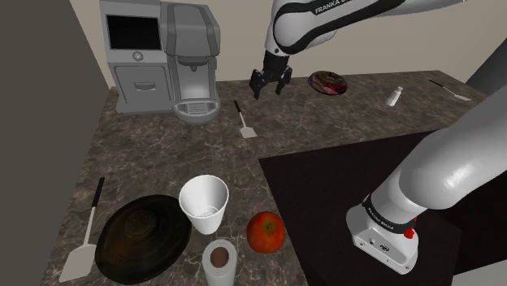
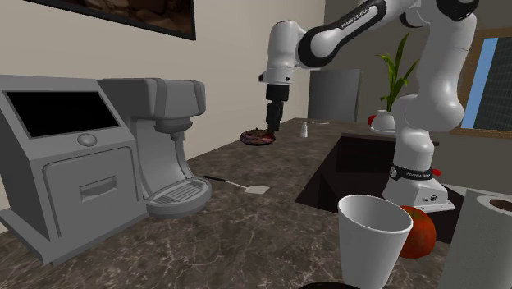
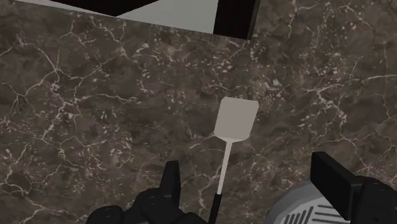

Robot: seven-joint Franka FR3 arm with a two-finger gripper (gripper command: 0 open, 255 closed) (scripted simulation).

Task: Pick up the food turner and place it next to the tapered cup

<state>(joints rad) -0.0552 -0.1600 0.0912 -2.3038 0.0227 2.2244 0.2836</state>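
Observation:
The food turner (image 1: 246, 126) lies flat on the dark marble counter in front of the coffee machine; it has a thin dark handle and a pale square blade (image 3: 236, 119). It is also in the second exterior view (image 2: 244, 185). My gripper (image 1: 270, 89) hangs in the air above and a little behind it, fingers apart and empty (image 2: 273, 131). In the wrist view the handle runs down between my open fingers (image 3: 251, 191) without touching them. The white tapered cup (image 1: 204, 203) stands upright near the counter's front edge (image 2: 373, 234), far from the turner.
A grey coffee machine (image 1: 191, 61) and a boxy appliance (image 1: 134, 57) stand at the back. Near the cup are a dark bowl (image 1: 142, 236), a red apple (image 1: 265, 231), a paper roll (image 1: 219, 262) and a second spatula (image 1: 85, 236). A dark sink recess (image 1: 341, 195) opens beside them.

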